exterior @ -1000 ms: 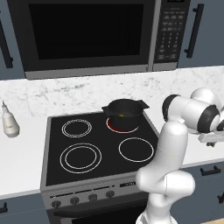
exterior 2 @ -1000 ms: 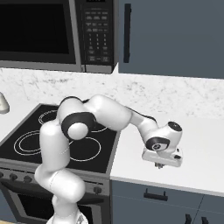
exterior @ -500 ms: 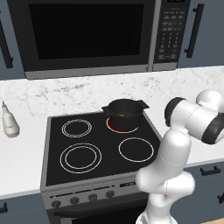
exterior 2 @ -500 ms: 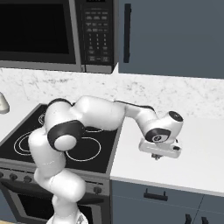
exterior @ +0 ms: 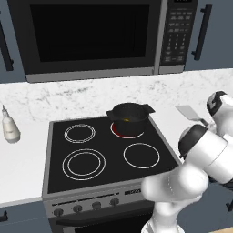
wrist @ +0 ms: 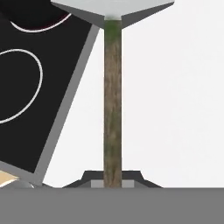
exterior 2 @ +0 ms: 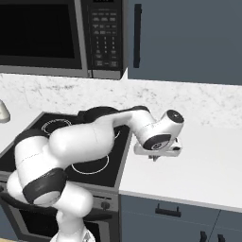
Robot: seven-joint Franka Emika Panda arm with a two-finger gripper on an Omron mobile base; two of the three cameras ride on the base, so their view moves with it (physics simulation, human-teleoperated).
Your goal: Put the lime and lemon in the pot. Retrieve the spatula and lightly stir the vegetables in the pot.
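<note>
Gripper (wrist: 112, 181) clamped on spatula (wrist: 112, 105) handle, stove (wrist: 30, 78) beside it, pot (exterior: 129, 118) on rear burner, bottle (exterior: 10, 129) far left, blade top cut off.

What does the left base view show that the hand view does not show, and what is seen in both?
The left base view alone gives the pot on the rear right burner with something yellow inside, probably the lemon, plus the microwave and a bottle. The hand view alone gives the gripper shut on the spatula's long handle. Both share the spatula, the stove and the white counter.
</note>
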